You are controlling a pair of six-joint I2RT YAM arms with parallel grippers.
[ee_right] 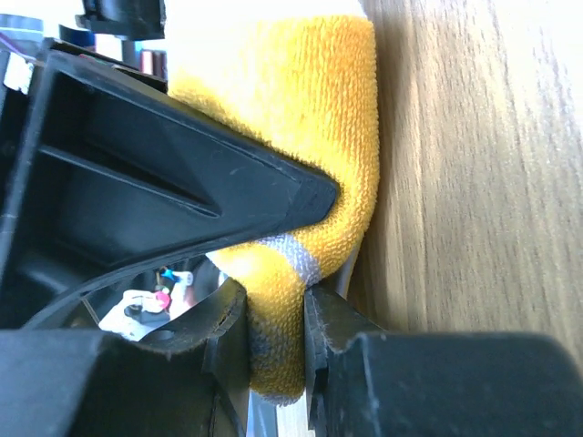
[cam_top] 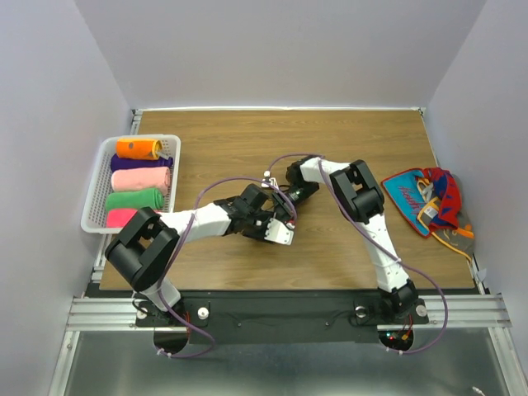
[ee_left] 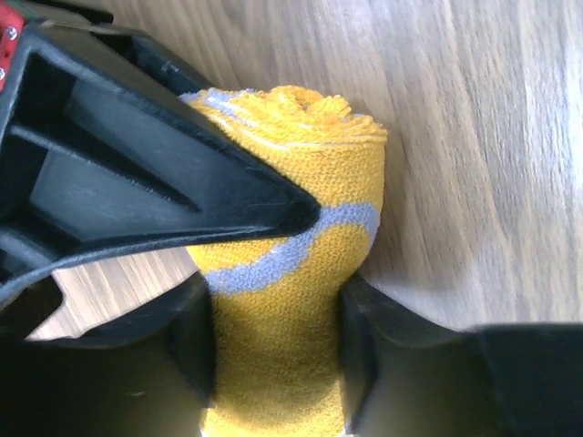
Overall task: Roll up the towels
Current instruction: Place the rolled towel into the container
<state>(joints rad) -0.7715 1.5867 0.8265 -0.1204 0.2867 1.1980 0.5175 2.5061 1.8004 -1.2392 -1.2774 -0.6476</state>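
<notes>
A yellow towel [ee_left: 291,182] with a grey-blue stripe is rolled into a short roll on the wood table. My left gripper [ee_left: 278,309] presses it from both sides, shut on the roll. My right gripper [ee_right: 276,314] is shut on an end fold of the same yellow towel [ee_right: 310,100]. In the top view the two grippers meet at the table's middle, left gripper [cam_top: 276,227] and right gripper [cam_top: 293,202], and they hide the towel. Rolled towels lie in the basket: orange [cam_top: 139,148], purple [cam_top: 140,163], pink [cam_top: 139,180] and green [cam_top: 134,199].
The white slatted basket [cam_top: 97,177] stands at the table's left edge. A heap of red, blue and grey towels lies at the right edge. Grey walls close in the table on three sides.
</notes>
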